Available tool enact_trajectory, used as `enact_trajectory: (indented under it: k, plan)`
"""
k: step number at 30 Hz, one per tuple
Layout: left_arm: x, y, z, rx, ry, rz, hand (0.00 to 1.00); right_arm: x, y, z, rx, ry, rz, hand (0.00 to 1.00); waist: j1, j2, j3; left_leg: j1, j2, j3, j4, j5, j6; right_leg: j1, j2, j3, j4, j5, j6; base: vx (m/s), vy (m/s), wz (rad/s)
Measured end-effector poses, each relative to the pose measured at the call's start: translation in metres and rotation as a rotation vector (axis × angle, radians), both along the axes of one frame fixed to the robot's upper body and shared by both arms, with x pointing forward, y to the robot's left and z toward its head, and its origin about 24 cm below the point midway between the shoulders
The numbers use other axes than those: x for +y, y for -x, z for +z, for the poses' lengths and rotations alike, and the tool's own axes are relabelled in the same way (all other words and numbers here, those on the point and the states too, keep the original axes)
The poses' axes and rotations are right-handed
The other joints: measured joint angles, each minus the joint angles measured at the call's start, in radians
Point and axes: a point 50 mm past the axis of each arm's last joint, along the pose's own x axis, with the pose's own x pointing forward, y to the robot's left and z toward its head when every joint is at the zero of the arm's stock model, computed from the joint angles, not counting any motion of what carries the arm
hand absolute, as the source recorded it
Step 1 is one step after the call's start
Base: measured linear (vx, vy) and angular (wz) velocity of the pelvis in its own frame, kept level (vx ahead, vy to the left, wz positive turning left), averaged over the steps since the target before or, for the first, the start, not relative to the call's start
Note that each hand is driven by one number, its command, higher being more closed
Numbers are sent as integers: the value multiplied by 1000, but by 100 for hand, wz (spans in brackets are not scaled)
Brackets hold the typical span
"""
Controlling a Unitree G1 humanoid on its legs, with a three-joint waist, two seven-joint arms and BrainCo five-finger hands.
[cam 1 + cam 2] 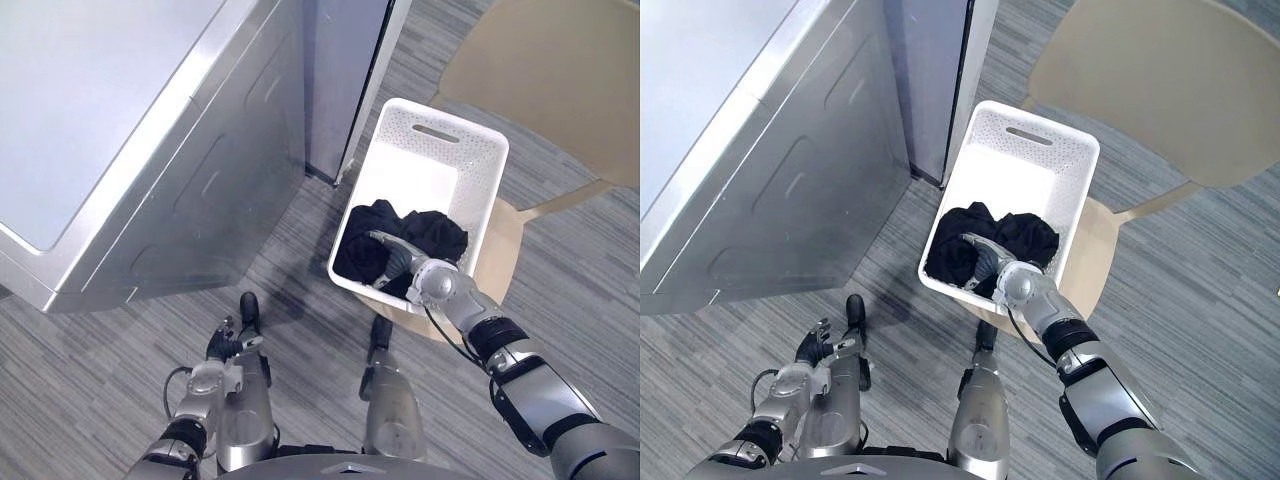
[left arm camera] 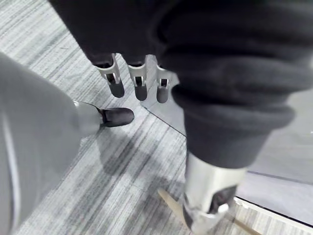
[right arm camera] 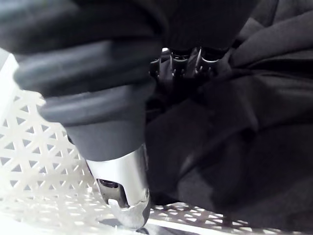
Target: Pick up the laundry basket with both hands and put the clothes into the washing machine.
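Observation:
A white perforated laundry basket (image 1: 486,190) stands on a beige chair, with black clothes (image 1: 443,236) heaped at its near end. My right hand (image 1: 418,274) reaches over the near rim and lies on the heap. Its fingers (image 1: 385,241) are stretched out across the cloth. In the right wrist view the fingertips (image 3: 185,62) press into the black clothes (image 3: 234,142), with the thumb (image 3: 122,193) apart by the basket wall (image 3: 29,161). My left hand (image 1: 226,346) hangs low by my side over the floor, fingers (image 2: 139,82) relaxed and holding nothing. The silver-grey washing machine (image 1: 150,160) stands at the left.
A tall silver panel (image 1: 340,80) stands behind the machine, close to the basket's far left corner. The beige chair (image 1: 505,250) sticks out under the basket, and the chair's backrest sits at the upper right. Grey striped carpet (image 1: 90,390) lies between me and the machine.

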Motion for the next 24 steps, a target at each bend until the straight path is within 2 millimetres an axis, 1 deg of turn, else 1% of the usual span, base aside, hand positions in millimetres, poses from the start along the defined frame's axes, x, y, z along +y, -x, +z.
enact_trajectory:
  k: [3,6,9,12,14,17,20,21,22,24]
  plan:
    - [-5,-6,4,-19,-6,-31,0,-1,0,0,-18,27,-2,0,1,-1,12,-4,-7,-1,0,1,2,-13,-10,-1,22,-10,6,-33,3,5]
    - [-7,-10,6,-29,-8,-45,0,-7,-1,3,-27,46,-7,0,-1,-2,12,-40,-22,-5,6,2,6,-73,-32,2,89,-38,10,-47,-1,8]
    - [-6,-14,8,-35,-17,-41,0,-14,-4,6,-42,95,-11,0,0,-9,17,-124,-29,-23,96,-26,17,-133,-47,5,142,-53,11,-62,-27,8]
    - [-6,-17,10,-42,-19,-33,0,-15,-5,8,-47,116,-5,0,4,-11,19,-180,-25,-35,175,-59,17,-169,-49,7,183,-66,9,-54,-53,3]
    - [-6,-20,12,-51,-21,-23,0,-13,-7,12,-66,111,4,0,5,-13,19,-220,-24,-37,208,-76,18,-211,-53,14,217,-80,7,-98,-59,-4]
    - [-6,-25,17,-72,14,34,0,-6,-11,26,-141,131,39,0,-2,-20,20,-287,-16,-35,239,-76,17,-285,-54,26,257,-90,7,-109,-57,-5]
    - [-11,-31,23,-103,63,86,0,-4,-13,31,-180,144,42,0,-4,-22,21,-330,-7,-27,248,-76,17,-327,-54,20,275,-91,4,-109,-57,5]
    - [-12,-34,27,-125,76,102,0,-3,-14,34,-205,163,46,100,-2,-25,20,-347,3,-14,246,-76,17,-340,-56,7,278,-90,2,-93,-52,8]
    - [-13,-36,29,-136,82,109,0,-3,-15,34,-212,169,48,100,0,-28,20,-353,8,-5,245,-76,17,-345,-57,0,279,-89,1,-80,-49,8]
    - [-11,-40,35,-164,101,143,0,0,-15,37,-237,199,63,100,0,-44,18,-366,20,24,231,-76,16,-357,-60,-10,275,-86,-3,-57,-45,14]
